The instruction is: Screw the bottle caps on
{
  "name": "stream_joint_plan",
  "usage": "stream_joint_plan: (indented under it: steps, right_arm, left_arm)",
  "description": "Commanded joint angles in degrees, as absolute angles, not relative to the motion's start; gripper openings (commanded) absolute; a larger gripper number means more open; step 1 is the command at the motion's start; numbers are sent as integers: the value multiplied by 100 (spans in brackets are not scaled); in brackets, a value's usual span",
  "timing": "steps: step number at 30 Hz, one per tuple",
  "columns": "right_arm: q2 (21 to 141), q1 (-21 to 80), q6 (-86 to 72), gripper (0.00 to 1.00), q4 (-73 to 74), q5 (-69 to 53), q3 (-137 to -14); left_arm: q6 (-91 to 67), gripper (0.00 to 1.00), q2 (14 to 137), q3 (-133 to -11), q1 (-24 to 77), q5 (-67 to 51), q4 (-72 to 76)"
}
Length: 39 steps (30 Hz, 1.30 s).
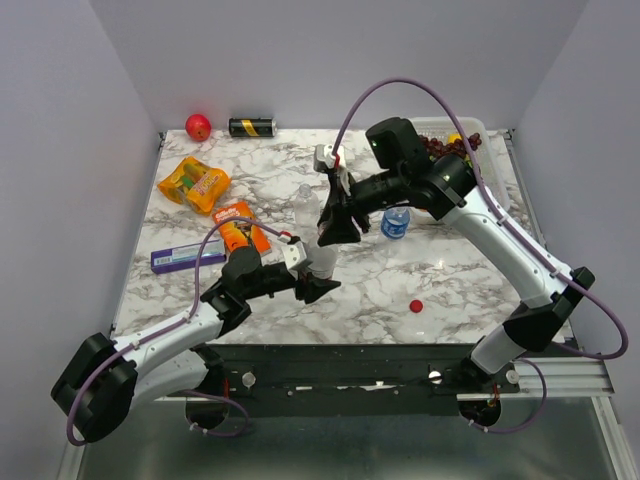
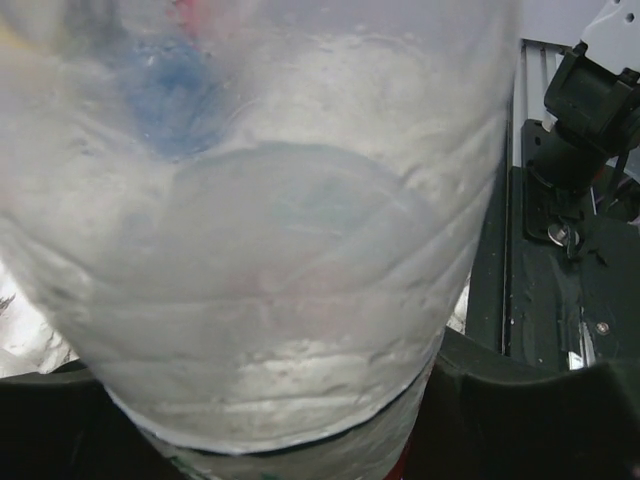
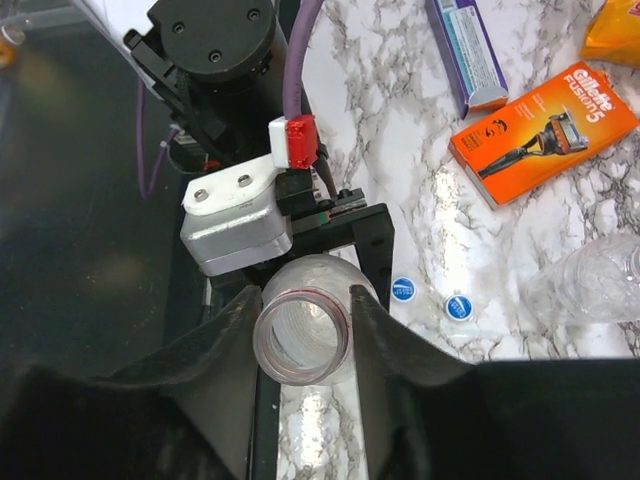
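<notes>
**White Shells, Black Joints, Purple Cables**

And there they were, a matched pair! The left arm [image 1: 165, 343] wore glossy white shells between chunky black joints, and the right arm [image 1: 505, 240] was dressed the same. A purple cable [image 1: 400, 82] looped off the right one, and a second purple line ran along the left. On the left gripper [image 1: 318, 287] sat a silver block [image 3: 235, 225] with two round screws, topped by a red plug [image 3: 298, 140] and a round black housing. The right gripper's fingers [image 3: 215, 350] were broad, matte black wedges.
</notes>
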<state>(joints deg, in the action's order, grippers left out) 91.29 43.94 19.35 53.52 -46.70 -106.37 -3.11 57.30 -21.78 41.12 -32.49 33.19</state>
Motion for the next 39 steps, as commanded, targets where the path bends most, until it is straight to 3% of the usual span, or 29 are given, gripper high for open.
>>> stream_joint_plan:
  steps: [1,4,7,10,11,13,14,17,22,26,39]
  right_arm:
    - [8905,4439,2046,61,5528,-3801,-10828]
    - [8597,4299,2354,79,5599,-3175,-10715]
    - [7982,3966,2688,88,5564,-2892,-10294]
    - [7314,3701,3415,90,5634,-2717,-9258]
    - [7156,3657,3671,90,5677,-2655,-8672]
    - [6725,3612,4390,89,5765,-2480,-7992]
    - [6576,3612,4621,89,5757,-2444,-7693]
    - [6223,3595,5141,86,5669,-2382,-6533]
    - [6258,3525,5737,74,5555,-2145,-5181]
    - [6021,3498,6187,73,5195,-1995,-4257]
    - [6521,2752,6337,70,4526,-2048,-3823]
  left_arm:
    - [-273,64,5687,-2039,4131,-2998,3595]
    - [-185,57,5625,-1908,4140,-2822,3560]
    - [-36,47,5564,-1767,4148,-2777,3533]
    - [149,30,5546,-1644,4184,-2681,3533]
    - [271,20,5546,-1626,4201,-2672,3533]
    - [377,11,5537,-1582,4245,-2576,3498]
    - [465,0,5537,-1565,4254,-2506,3472]
    - [571,0,5458,-1573,4289,-2250,3314]
    - [650,0,5099,-1819,4350,-2329,2612]
    - [554,0,4852,-1916,4499,-2277,2023]
    - [475,0,5089,-2215,4518,-2259,1801]
